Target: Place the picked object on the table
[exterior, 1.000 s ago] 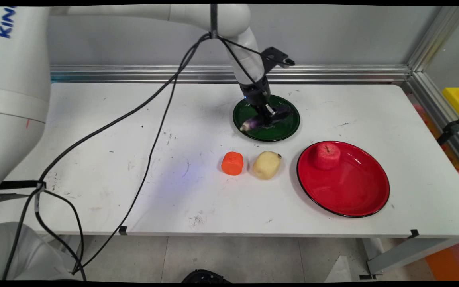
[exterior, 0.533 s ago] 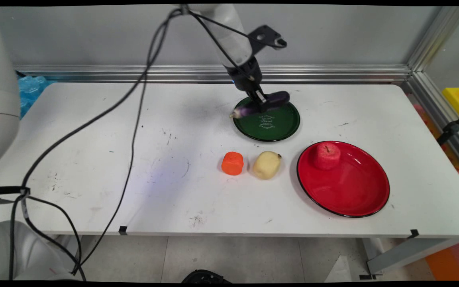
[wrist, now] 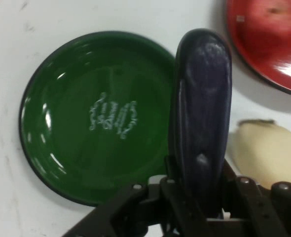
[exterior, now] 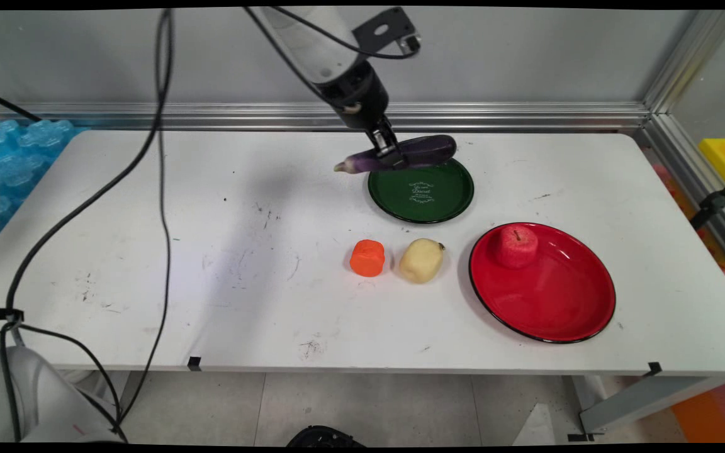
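Observation:
My gripper [exterior: 389,154] is shut on a dark purple eggplant [exterior: 400,154] and holds it lying level in the air, above the far left rim of the green plate [exterior: 422,195]. In the hand view the eggplant [wrist: 202,123] rises between the fingers, with the bare green plate [wrist: 76,143] below and to its left. An orange carrot piece [exterior: 367,258] and a pale potato [exterior: 421,260] lie side by side on the table nearer the front. The potato [wrist: 264,153] also shows at the hand view's right.
A red plate [exterior: 551,302] at the right carries a red apple [exterior: 517,245] near its far rim; the red plate [wrist: 249,39] also shows at the hand view's top right. Black cables [exterior: 161,157] hang over the table's left half. An aluminium rail [exterior: 526,116] runs along the back edge.
The gripper has lifted the eggplant off the green plate, up and a little to the left. The plate now lies bare.

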You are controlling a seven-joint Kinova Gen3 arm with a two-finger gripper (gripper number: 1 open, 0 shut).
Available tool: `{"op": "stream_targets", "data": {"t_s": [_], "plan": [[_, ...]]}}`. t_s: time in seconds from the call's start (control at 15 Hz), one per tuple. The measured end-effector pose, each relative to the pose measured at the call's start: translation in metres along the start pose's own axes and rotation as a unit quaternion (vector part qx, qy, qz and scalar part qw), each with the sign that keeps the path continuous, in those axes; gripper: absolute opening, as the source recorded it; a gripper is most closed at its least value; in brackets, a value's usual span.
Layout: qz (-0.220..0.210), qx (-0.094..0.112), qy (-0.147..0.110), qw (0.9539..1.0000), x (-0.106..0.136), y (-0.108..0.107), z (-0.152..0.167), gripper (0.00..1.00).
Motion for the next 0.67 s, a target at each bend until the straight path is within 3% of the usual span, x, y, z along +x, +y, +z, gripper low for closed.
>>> {"op": "stream_targets", "data": {"t_s": [0.2, 0.67], "plan": [[0.060, -0.023, 0.015, 0.9978, -0.015, 0.017, -0.027, 0.00], [0.157, -0.060, 0.024, 0.9855, -0.048, 0.058, -0.054, 0.00]]}}
